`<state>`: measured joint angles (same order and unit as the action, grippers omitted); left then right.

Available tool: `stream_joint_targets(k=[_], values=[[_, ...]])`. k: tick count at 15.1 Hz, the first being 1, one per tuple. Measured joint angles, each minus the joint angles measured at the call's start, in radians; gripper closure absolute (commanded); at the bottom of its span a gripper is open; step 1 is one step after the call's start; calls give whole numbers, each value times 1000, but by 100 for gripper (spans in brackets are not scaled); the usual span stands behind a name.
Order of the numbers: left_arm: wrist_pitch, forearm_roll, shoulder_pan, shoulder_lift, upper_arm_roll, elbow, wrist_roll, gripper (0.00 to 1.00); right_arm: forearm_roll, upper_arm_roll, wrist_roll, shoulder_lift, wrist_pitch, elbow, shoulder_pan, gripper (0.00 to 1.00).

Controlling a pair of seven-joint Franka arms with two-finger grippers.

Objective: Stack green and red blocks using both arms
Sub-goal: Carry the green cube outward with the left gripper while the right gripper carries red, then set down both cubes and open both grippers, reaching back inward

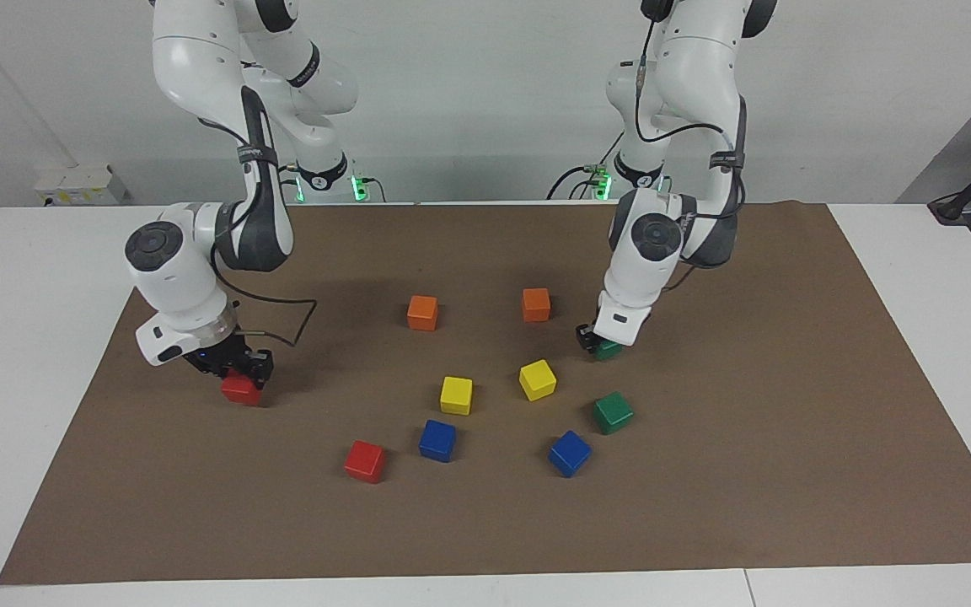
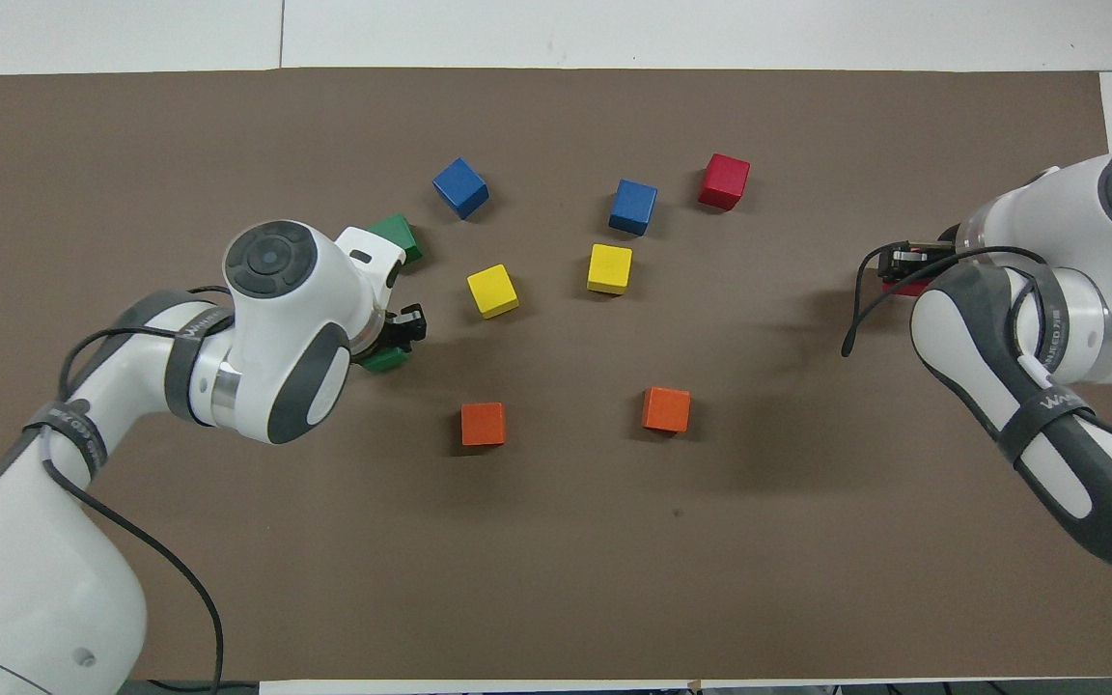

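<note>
My left gripper (image 1: 600, 341) is down at the mat and shut on a green block (image 1: 608, 349); from overhead that green block (image 2: 384, 360) peeks out under the left gripper (image 2: 398, 333). A second green block (image 1: 613, 412) sits free on the mat, farther from the robots. My right gripper (image 1: 237, 371) is shut on a red block (image 1: 239, 389), low over the mat near the right arm's end. In the overhead view the right gripper (image 2: 906, 270) mostly covers this red block (image 2: 907, 288). Another red block (image 1: 365, 461) lies loose on the mat.
Two orange blocks (image 1: 422, 312) (image 1: 536, 304), two yellow blocks (image 1: 456, 394) (image 1: 537, 379) and two blue blocks (image 1: 437, 440) (image 1: 569, 453) stand scattered mid-table on the brown mat (image 1: 789, 506). White table shows around the mat.
</note>
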<state>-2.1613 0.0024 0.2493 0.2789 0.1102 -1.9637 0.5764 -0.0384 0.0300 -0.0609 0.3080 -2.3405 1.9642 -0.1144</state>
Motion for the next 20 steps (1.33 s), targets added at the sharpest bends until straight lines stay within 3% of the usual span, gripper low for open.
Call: stream_joint_targets(k=[4, 5, 6, 12, 13, 14, 17, 20], values=[[27, 2, -248, -13, -10, 53, -457, 100, 0, 2, 79, -10, -139, 97, -34, 100], [13, 2, -296, -8, -11, 54, -555, 100, 0, 2, 79, -12, -145, 101, -34, 66], [-5, 2, -325, 2, -11, 56, -618, 100, 0, 3, 79, -12, -147, 102, -34, 1], [-87, 17, -349, 90, -3, 61, -672, 100, 0, 8, 78, -14, -89, 74, -20, 0], [-89, 24, -349, 98, -4, 61, -672, 63, 0, 9, 69, -16, -26, 35, -9, 0], [-89, 26, -349, 103, -4, 61, -673, 1, -1, 9, 40, -18, 49, -21, 8, 0], [-92, 29, -349, 104, -5, 61, -673, 0, -46, 13, -135, -9, 230, -216, 110, 0], [-92, 30, -350, 104, -6, 75, -671, 0, -56, 15, -293, 38, 260, -314, 212, 0]])
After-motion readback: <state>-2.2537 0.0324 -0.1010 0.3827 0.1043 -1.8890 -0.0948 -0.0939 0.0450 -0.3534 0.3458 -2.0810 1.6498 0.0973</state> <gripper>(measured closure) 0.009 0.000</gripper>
